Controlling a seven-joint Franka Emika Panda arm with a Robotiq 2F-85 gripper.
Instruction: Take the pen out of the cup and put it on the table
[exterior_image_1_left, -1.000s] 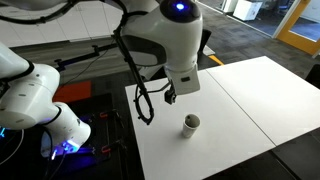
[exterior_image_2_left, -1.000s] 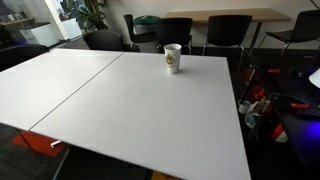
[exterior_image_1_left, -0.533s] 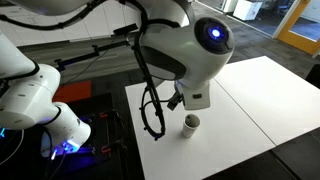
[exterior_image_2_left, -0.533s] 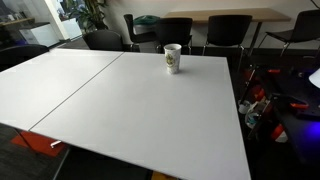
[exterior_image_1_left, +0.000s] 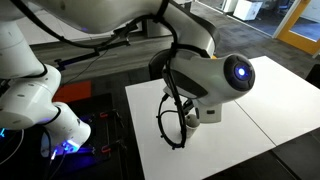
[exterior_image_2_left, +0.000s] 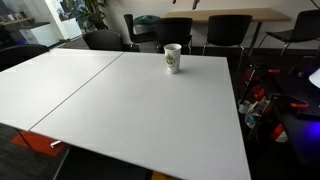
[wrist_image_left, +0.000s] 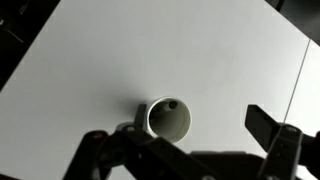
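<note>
1. Over the cup (wrist_image_left: 169, 121), in the wrist view, the gripper (wrist_image_left: 180, 135) hangs with its two dark fingers (wrist_image_left: 272, 131) spread wide. Nothing is held between them.
2. From this view the cup sits between the fingers, somewhat nearer the one at the picture's left. No finger touches it.
3. The cup stands upright on the table (wrist_image_left: 110, 50) with its dark inside facing the camera. A small dark dot just inside the rim seems to be the end of the pen (wrist_image_left: 172, 104), which is in the cup. It is too small to be sure.
4. In an exterior view the arm's white wrist (exterior_image_1_left: 222, 80) leans low over the table (exterior_image_1_left: 255, 95) and partly hides the cup. A black looped cable (exterior_image_1_left: 170, 122) hangs beside it.
5. In an exterior view the cup (exterior_image_2_left: 173, 57) stands alone near the far edge of the table (exterior_image_2_left: 130, 105). It is to the right of the thin dark seam (exterior_image_2_left: 78, 90), and the pen cannot be made out there.
6. Dark chairs (exterior_image_2_left: 230, 30) stand behind that far edge.
</note>
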